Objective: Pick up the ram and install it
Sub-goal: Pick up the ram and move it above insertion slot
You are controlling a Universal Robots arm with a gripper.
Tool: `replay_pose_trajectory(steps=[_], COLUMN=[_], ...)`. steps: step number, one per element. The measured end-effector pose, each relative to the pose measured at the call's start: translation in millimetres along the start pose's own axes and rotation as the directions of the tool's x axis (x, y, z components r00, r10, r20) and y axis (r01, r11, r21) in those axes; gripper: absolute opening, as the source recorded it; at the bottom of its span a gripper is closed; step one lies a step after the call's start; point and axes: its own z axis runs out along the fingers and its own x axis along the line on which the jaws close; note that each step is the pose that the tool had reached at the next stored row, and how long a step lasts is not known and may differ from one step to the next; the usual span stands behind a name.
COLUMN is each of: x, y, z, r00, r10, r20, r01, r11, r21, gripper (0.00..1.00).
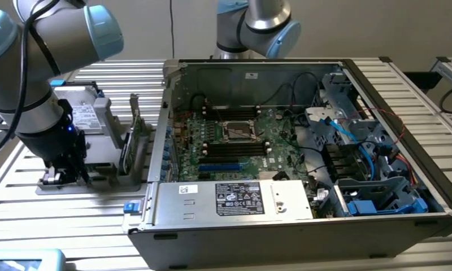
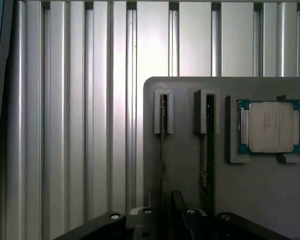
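Observation:
The ram (image 2: 163, 131) is a thin stick standing on edge in a slot of the grey holder (image 2: 190, 90). A second stick like it (image 2: 208, 150) stands in the neighbouring slot. My gripper (image 2: 166, 212) is down over the first stick, which runs in under its middle. In the exterior view the gripper (image 1: 64, 172) is low over the holder (image 1: 105, 182) on the exterior view's left. The open computer case (image 1: 286, 226) lies to the right of it. Its motherboard (image 1: 275, 161) shows black slots (image 1: 234, 148).
A processor chip (image 2: 270, 126) sits in a pocket of the holder beside the sticks. A silver labelled box stands behind the arm, and a green card (image 1: 135, 132) stands between the arm and the case. A second arm's base (image 1: 256, 28) rises behind the case. The table is ribbed aluminium (image 1: 52, 226).

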Motion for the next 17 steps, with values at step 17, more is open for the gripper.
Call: replay_pose_trajectory(steps=[17], x=[1.4], y=[0.8], z=[-71.8], r00=[1.0], r10=[0.0], r20=[-0.0001], r01=[0.0], r11=[1.0], r21=[-0.0001], gripper=[0.13])
